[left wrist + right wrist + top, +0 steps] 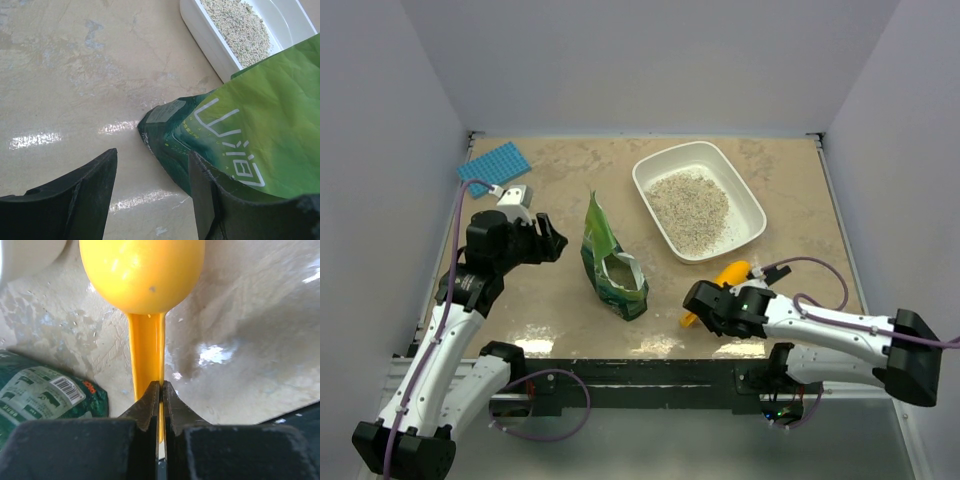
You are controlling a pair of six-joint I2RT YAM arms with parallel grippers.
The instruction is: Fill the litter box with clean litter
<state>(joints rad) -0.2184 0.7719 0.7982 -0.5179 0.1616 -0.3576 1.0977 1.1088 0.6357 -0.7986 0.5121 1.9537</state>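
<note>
the litter box is set at the far right of the worktop, and litter is spread inside it. a green bag is stood open-topped near the middle, left of the box. the left fingers are held apart just beside the bag, with nothing gripped. the right fingers are closed on the thin handle of a yellow scoop, near the box's near corner. a blue mat is seen at the far left.
</note>
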